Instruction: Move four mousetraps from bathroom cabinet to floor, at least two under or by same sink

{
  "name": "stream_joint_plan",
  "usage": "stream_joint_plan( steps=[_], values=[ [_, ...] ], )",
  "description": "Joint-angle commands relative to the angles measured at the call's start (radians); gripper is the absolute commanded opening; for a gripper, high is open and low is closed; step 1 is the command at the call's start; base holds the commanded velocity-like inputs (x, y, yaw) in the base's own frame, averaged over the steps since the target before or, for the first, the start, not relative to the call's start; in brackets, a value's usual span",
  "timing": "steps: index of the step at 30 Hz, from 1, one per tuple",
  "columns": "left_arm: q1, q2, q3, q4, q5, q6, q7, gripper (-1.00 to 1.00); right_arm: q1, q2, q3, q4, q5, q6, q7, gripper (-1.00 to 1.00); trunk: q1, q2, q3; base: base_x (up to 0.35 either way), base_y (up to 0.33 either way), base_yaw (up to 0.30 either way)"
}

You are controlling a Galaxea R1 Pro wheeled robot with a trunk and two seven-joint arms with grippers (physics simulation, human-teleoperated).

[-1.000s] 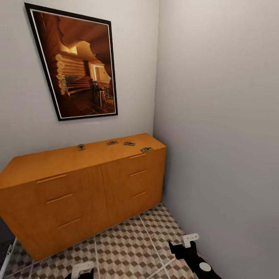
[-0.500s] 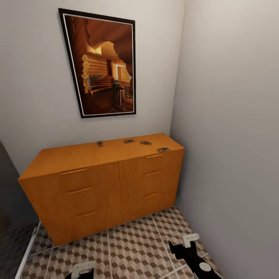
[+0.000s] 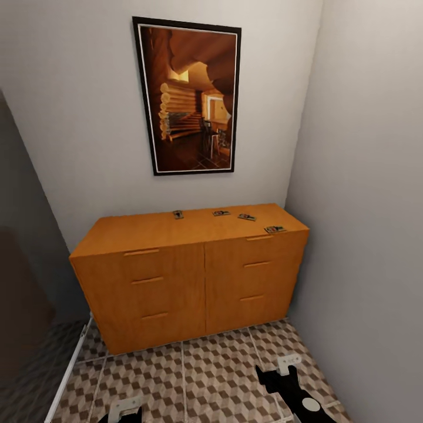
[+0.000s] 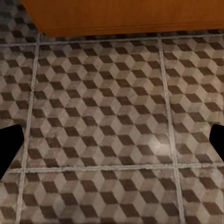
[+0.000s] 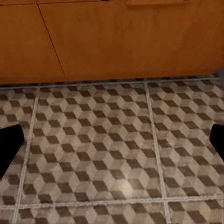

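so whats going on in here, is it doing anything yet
Nothing is being handled yet. The robot faces an orange-brown cabinet in the corner of a tiled room, under a framed picture. Four mousetraps lie on the cabinet's top, toward its right end. Both arms hang low over the patterned floor: the left tool and the right tool are open and empty, with tiles showing between their tips. No trap is on the floor.

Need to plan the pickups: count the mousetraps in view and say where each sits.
4, all on the cabinet top: one mid-back, two right of it, one at the front right corner.
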Motion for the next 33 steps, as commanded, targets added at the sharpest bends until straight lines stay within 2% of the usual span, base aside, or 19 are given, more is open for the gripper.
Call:
stream_joint_plan(
  steps=[1,10,20,33],
  values=[
    [-0.001,-0.001,0.004,0.001,0.000,-0.004,0.000,1.00,0.000,0.000,-0.001,0.000,0.008,-0.003,0.000,1.00,0.000,-0.001,-0.001,0.000,0.000,0.276],
    [-0.001,-0.002,0.004,0.001,0.000,-0.003,0.000,1.00,0.000,0.000,-0.001,0.000,0.008,-0.003,0.000,1.00,0.000,-0.001,-0.005,0.000,-0.021,0.275],
    [-0.001,-0.002,0.004,0.001,0.000,-0.003,0.000,1.00,0.000,0.000,-0.001,0.000,0.008,-0.003,0.000,1.00,0.000,-0.001,-0.009,0.000,-0.169,0.262],
    [-0.001,-0.002,0.004,0.001,0.000,-0.003,0.000,1.00,0.000,0.000,-0.001,-0.001,0.009,-0.003,0.000,1.00,0.000,-0.001,-0.010,0.000,-0.130,0.055]
  ],
)
